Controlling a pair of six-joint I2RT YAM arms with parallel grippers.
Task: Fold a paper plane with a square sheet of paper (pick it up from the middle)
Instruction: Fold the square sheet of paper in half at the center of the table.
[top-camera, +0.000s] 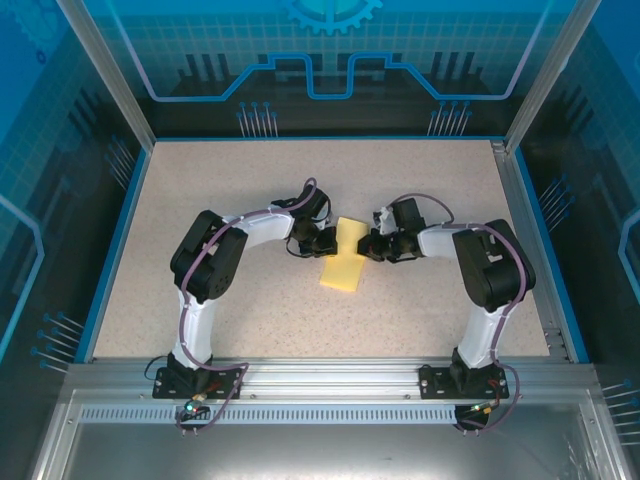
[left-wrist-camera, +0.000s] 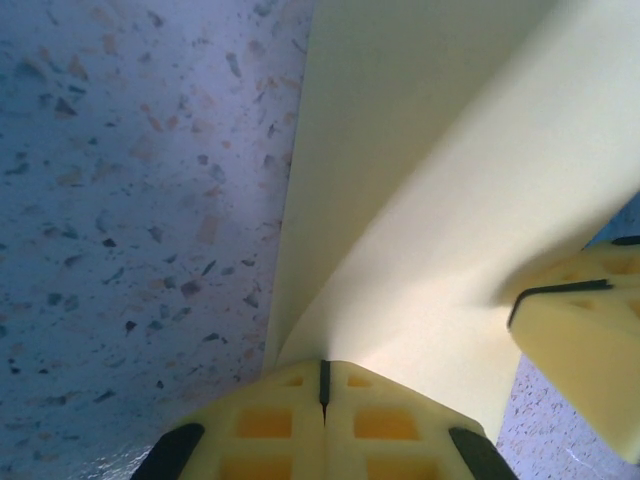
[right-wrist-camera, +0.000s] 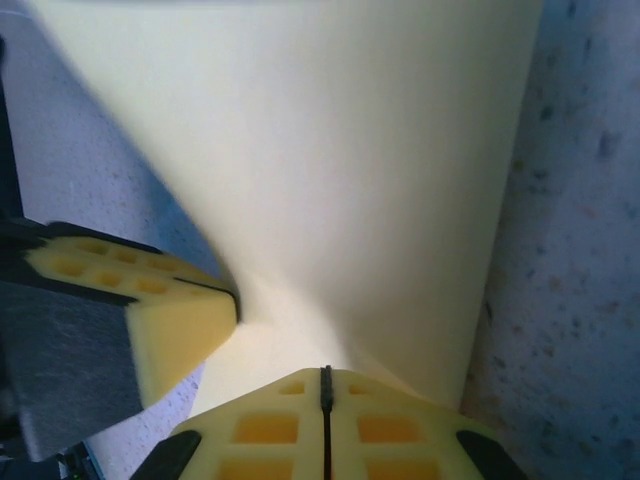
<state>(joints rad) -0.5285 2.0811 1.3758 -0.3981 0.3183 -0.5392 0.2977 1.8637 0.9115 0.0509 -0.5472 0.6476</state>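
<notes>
The oblong sheet of paper (top-camera: 343, 262) is plain yellow and lies mid-table, bent up along a line between my two grippers. My left gripper (top-camera: 326, 241) is shut on the sheet's left edge at the middle. My right gripper (top-camera: 367, 246) is shut on the right edge opposite. In the left wrist view my left gripper (left-wrist-camera: 323, 385) pinches the sheet (left-wrist-camera: 430, 200), which fans away from it, with a right fingertip (left-wrist-camera: 580, 345) at the right. In the right wrist view my right gripper (right-wrist-camera: 325, 392) holds the sheet (right-wrist-camera: 350, 170), with a left fingertip (right-wrist-camera: 150, 305) close by. The paper plane is out of view.
The speckled beige table (top-camera: 250, 180) has a blue rim and a metal frame around it. Both arms bend inward from their bases at the near edge. The grippers' fingertips stand only a short way apart over the sheet.
</notes>
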